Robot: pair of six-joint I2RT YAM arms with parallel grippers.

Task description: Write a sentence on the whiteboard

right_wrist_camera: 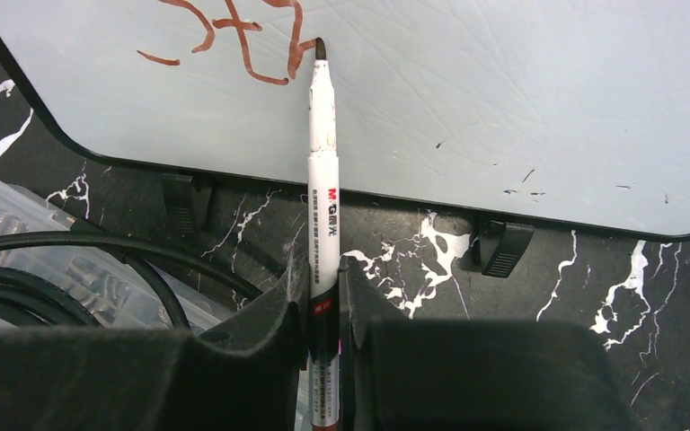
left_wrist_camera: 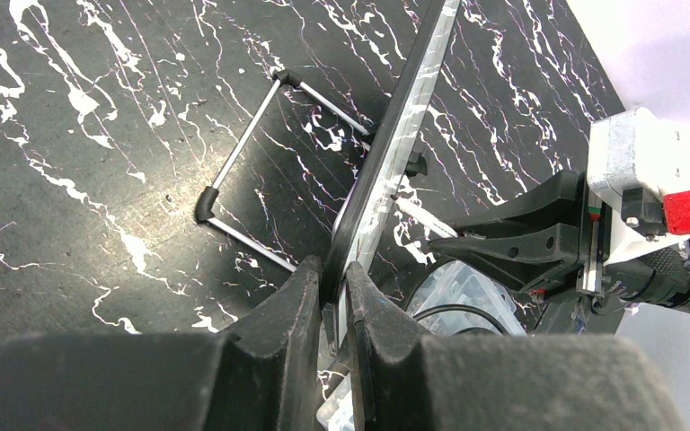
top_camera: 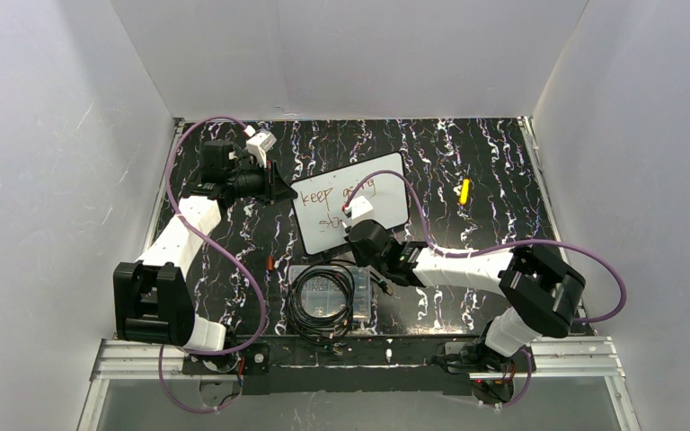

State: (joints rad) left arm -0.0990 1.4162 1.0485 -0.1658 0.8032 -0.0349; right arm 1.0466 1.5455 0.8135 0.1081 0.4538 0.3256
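Top external view: the whiteboard (top_camera: pixel 384 199) stands propped at a tilt near the middle of the worktop (top_camera: pixel 485 153), somewhat toward the far edge. The sentence (top_camera: pixel 334 193) is written in thin reddish-brown strokes. It reads "keep going" on the upper line, and the first letters of a lower line sit beneath, partly hidden by the right arm.

Left wrist view: the left jaws are closed on the board's left edge. The rim is seen edge-on, pinched between the two black fingers (left_wrist_camera: pixel 278 305). A wire stand (left_wrist_camera: pixel 243 153) rests on the worktop behind the board.

Right wrist view: the right jaws are closed on the barrel of a white marker (right_wrist_camera: pixel 322 162), which points up at the board. Its dark tip touches the board face at the end of the last stroke. Two black feet (right_wrist_camera: pixel 501 247) under the board's near rim rest on the worktop.

A clear plastic box (top_camera: pixel 359 301) with a coiled black cable (top_camera: pixel 319 296) on top sits toward the near edge, just in front of the board. A small yellow item (top_camera: pixel 464 190) lies toward the right edge, well apart from the board.
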